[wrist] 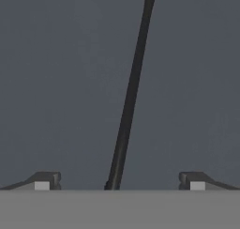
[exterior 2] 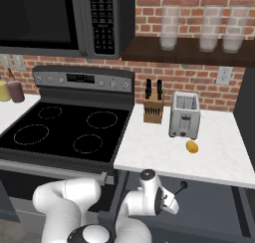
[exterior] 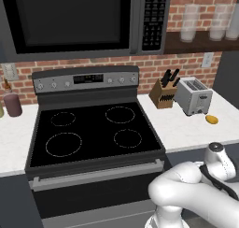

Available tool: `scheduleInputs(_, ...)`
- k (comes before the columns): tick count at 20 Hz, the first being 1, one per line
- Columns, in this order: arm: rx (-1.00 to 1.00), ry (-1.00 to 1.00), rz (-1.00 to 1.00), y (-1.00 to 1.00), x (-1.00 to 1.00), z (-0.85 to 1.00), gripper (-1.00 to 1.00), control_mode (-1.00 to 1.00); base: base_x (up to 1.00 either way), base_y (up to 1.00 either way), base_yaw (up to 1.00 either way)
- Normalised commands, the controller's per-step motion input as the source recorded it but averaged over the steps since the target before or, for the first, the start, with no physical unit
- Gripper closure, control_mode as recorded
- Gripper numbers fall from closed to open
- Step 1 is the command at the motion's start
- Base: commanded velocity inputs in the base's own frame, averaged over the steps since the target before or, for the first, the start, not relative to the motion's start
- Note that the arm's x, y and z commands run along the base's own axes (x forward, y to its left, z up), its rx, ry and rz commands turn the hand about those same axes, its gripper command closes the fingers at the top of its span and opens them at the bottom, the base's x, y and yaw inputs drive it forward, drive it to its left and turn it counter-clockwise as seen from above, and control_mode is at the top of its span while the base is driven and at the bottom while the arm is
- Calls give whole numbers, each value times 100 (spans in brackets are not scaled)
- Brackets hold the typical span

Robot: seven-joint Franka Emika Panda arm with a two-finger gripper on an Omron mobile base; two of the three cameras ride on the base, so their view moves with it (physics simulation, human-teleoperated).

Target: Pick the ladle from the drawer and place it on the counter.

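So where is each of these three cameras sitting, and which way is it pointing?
Left base view: behind the arm's left, looking down at the stovetop and counter; white arm at lower right.
Right base view: behind its right, same stovetop, toaster and counter; arm at lower left.
Hand view: on the hand, looking along open fingers at the ladle handle lying between them.
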Motion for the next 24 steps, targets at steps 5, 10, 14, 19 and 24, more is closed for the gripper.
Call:
scheduleInputs(5,0,0,0,0,0,-22,100,-100,0,0,0)
scheduleInputs(10,0,0,0,0,0,-17,100,-100,0,0,0)
scheduleInputs(14,0,0,0,0,0,-7,100,-100,0,0,0)
scheduleInputs(19,0,0,-1,-5,0,0,100,-100,0,0,0)
scheduleInputs(24,0,0,-2,-15,0,4,100,-100,0,0,0)
